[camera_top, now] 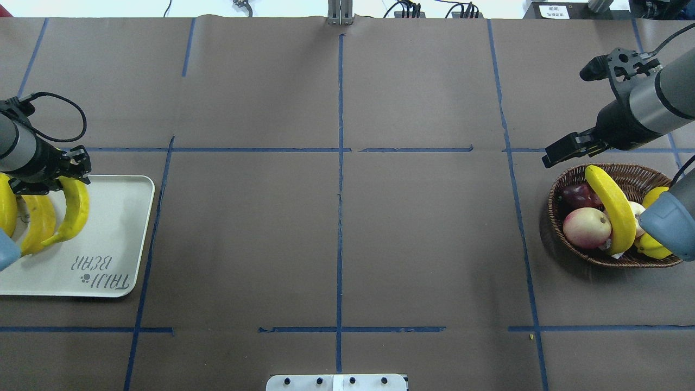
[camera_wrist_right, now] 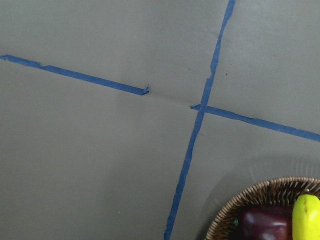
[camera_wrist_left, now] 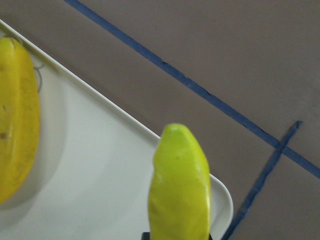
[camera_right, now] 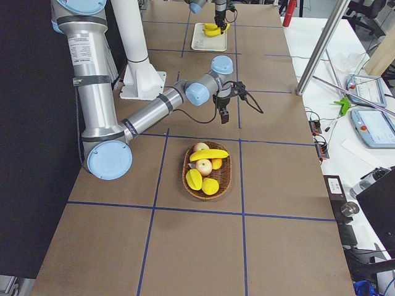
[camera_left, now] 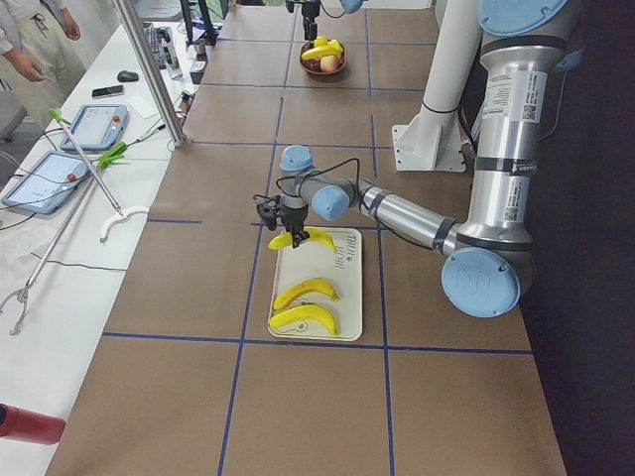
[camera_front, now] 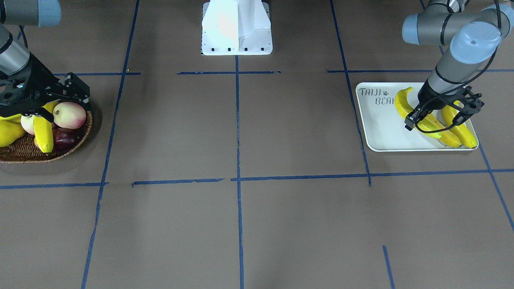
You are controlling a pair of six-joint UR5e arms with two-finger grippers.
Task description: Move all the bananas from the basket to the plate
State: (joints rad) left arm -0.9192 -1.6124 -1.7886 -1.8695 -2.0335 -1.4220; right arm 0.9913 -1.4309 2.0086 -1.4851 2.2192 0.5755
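Note:
My left gripper (camera_top: pixel 64 178) is shut on a yellow banana (camera_top: pixel 74 209) and holds it just over the white plate (camera_top: pixel 108 228). This banana fills the lower middle of the left wrist view (camera_wrist_left: pixel 180 192). Two more bananas (camera_top: pixel 38 225) lie on the plate beside it. A last banana (camera_top: pixel 613 203) lies across the other fruit in the wicker basket (camera_top: pixel 608 262). My right gripper (camera_top: pixel 558 152) is open and empty, above the table just beyond the basket's far rim. The right wrist view shows the basket's edge (camera_wrist_right: pixel 250 196), a dark red apple and the banana's tip (camera_wrist_right: pixel 306 220).
The basket also holds a pink-yellow peach (camera_top: pixel 583 228), a dark red apple (camera_top: pixel 576 195) and plump yellow fruits (camera_top: pixel 654 247). Blue tape lines (camera_top: pixel 340 163) cross the brown table. The robot's white base (camera_front: pixel 237 28) stands at the table's near edge.

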